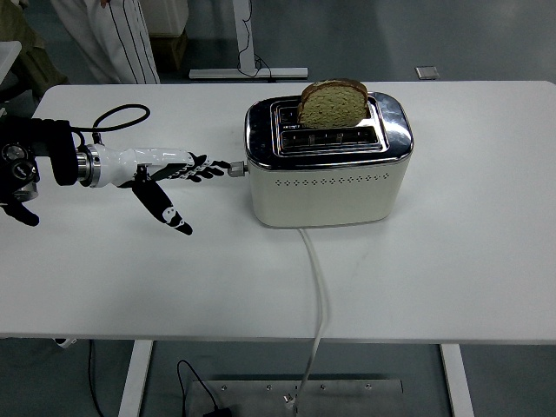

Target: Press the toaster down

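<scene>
**Four fingertips at the lever, nothing gripped**

Four fingers (201,165) of the left hand (165,169) stretch out flat and straight toward the toaster's lever (234,168), their tips at or just short of the knob; contact cannot be told from this view. One thumb splays down and away toward the table's near edge. Nothing is grasped: the hand is released and spread, not curled.

Outward from the tips, the white forearm runs back to the table's left edge, with a black cable looped behind it.

The toaster (328,182) stands mid-table, nearer the far edge, its lever on the left end face and up. A slice of bread (333,102) stands high in the far slot. A white cord (314,278) runs over the near edge.

By my judgement the toaster is stiff and fairly heavy, its chrome top slippery. The small knob wants fingertips laid on top and pushed straight down; a sideways shove might slide the body across the smooth table.
</scene>
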You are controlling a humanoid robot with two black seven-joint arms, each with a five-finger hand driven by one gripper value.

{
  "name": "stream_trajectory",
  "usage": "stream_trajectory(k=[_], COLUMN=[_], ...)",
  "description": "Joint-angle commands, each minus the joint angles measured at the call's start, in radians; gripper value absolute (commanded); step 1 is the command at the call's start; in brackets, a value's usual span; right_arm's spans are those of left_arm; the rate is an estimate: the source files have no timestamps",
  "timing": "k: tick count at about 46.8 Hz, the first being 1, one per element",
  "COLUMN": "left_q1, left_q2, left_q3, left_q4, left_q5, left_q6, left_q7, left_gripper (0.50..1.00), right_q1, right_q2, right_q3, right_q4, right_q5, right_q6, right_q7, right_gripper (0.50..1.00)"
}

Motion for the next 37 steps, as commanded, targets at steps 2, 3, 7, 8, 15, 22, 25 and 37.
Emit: stream_trajectory(k=[2,3,7,8,15,22,25,37], left_q1=[0.007,0.007,0.018,0.02,0.03,0.036,0.04,0.049], left_q2=[-0.002,-0.002,-0.002,-0.004,-0.022,-0.042,-0.044,-0.056], left_q3=[0.0,0.0,0.0,0.0,0.0,0.002,0.0,0.0], left_q4=[0.0,0.0,0.005,0.005,0.02,0.041,0.046,0.063], left_q5=[0.0,0.0,0.0,0.0,0.0,0.0,0.0,0.0], left_q6=[0.004,0.007,0.021,0.022,0.024,0.028,0.028,0.03], left_q7=[-0.001,0.0,0.0,0.0,0.0,-0.001,-0.001,-0.001], left_gripper=[1.0,1.0,1.0,1.0,1.0,1.0,1.0,1.0], right_q1=[0.0,0.0,0.0,0.0,0.0,-0.002,-0.002,-0.002], right_q2=[0.0,0.0,0.0,0.0,0.0,0.0,0.0,0.0], right_q3=[0.0,0.0,0.0,0.0,0.0,0.0,0.0,0.0], right_q4=[0.0,0.0,0.0,0.0,0.0,0.0,0.0,0.0], right_q5=[0.0,0.0,0.0,0.0,0.0,0.0,0.0,0.0], right_q6=[-0.001,-0.001,0.001,-0.001,0.001,0.001,0.001,-0.001], right_q7=[-0.001,0.001,-0.001,-0.001,0.001,-0.001,-0.001,0.001], right_gripper=[0.998,0.998,0.998,0.998,0.998,0.998,0.998,0.998])
